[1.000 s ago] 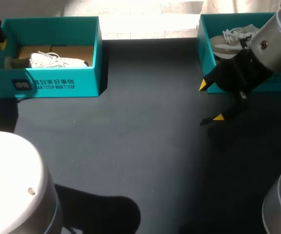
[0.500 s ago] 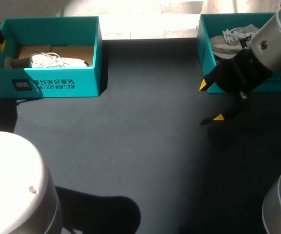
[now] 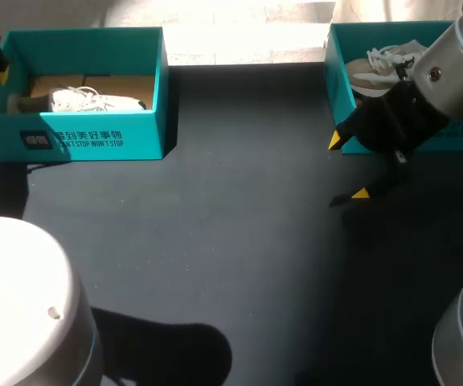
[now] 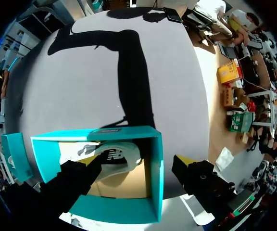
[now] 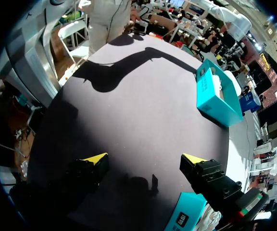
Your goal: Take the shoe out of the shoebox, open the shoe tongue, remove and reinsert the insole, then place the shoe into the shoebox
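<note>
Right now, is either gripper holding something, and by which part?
Nothing. The right gripper is open above the table; the left gripper is open above the left shoebox.

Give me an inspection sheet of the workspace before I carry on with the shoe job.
Surface: dark table, arm shadows across it.
Job's things: left shoebox holds a white shoe; right shoebox holds a second shoe.
Clutter: nothing seen.
Grippers: left gripper open, both fingers above the left shoebox; right gripper open and empty, over the table in front of the right shoebox.
Cables: nothing seen.
Surroundings: nothing seen reaching over the table.
</note>
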{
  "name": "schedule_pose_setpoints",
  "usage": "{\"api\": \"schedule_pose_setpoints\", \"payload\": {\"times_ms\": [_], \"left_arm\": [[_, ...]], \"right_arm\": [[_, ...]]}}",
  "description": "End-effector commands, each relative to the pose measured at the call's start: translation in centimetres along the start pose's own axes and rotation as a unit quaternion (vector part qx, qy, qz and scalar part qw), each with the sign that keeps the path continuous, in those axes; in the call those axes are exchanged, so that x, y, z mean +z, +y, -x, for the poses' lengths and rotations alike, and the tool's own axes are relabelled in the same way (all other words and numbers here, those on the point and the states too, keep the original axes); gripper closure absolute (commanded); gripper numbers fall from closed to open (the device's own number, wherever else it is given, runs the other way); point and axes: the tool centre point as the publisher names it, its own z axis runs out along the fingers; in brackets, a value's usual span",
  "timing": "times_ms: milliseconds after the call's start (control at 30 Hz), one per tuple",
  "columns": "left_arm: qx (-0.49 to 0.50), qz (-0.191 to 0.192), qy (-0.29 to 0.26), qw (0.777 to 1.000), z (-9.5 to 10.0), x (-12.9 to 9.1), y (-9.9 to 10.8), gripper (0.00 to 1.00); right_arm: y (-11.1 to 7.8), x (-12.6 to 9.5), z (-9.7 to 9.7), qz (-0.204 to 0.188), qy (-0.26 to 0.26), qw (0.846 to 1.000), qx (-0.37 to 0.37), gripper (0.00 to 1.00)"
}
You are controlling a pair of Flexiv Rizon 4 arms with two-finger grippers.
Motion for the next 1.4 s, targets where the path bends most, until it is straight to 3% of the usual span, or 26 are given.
{"api": "schedule_pose_setpoints", "payload": {"times_ms": [33, 67, 167, 467, 600, 633, 1133, 1167, 1267, 1333, 1367, 1400], "left_arm": [[0.0, 0.001, 0.001, 1.0, 0.0, 0.0, -0.1, 0.0], [0.0, 0.001, 0.001, 1.0, 0.0, 0.0, -0.1, 0.0], [0.0, 0.001, 0.001, 1.0, 0.0, 0.0, -0.1, 0.0], [0.0, 0.001, 0.001, 1.0, 0.0, 0.0, -0.1, 0.0], [0.0, 0.001, 0.001, 1.0, 0.0, 0.0, -0.1, 0.0], [0.0, 0.001, 0.001, 1.0, 0.0, 0.0, -0.1, 0.0], [0.0, 0.001, 0.001, 1.0, 0.0, 0.0, -0.1, 0.0], [0.0, 0.001, 0.001, 1.0, 0.0, 0.0, -0.1, 0.0], [0.0, 0.001, 0.001, 1.0, 0.0, 0.0, -0.1, 0.0], [0.0, 0.001, 0.001, 1.0, 0.0, 0.0, -0.1, 0.0], [0.0, 0.001, 0.001, 1.0, 0.0, 0.0, -0.1, 0.0], [0.0, 0.001, 0.001, 1.0, 0.0, 0.0, -0.1, 0.0]], "right_arm": [[0.0, 0.1, 0.0, -0.001, 0.0, 1.0, 0.0, 0.0], [0.0, 0.1, 0.0, -0.001, 0.0, 1.0, 0.0, 0.0], [-2.7, -0.5, 2.5, -0.012, 0.005, 0.998, 0.058, 0.0], [-8.4, -3.2, 7.7, -0.033, -0.051, 0.981, 0.186, 0.0], [-10.7, -3.6, 10.3, -0.041, -0.104, 0.953, 0.282, 0.0], [-11.5, -3.6, 11.1, -0.018, -0.135, 0.946, 0.295, 0.0], [-11.5, -3.6, 11.1, -0.018, -0.135, 0.946, 0.295, 0.0], [-11.6, -3.3, 11.1, -0.035, -0.142, 0.93, 0.336, 0.0], [-12.8, -3.1, 11.6, -0.047, -0.159, 0.859, 0.484, 0.0], [-14.1, -3.5, 12.1, -0.063, -0.192, 0.796, 0.571, 0.0], [-14.5, -3.5, 12.0, -0.074, -0.191, 0.777, 0.596, 0.0], [-15.2, -3.8, 12.0, -0.076, -0.214, 0.731, 0.643, 0.0]]}}
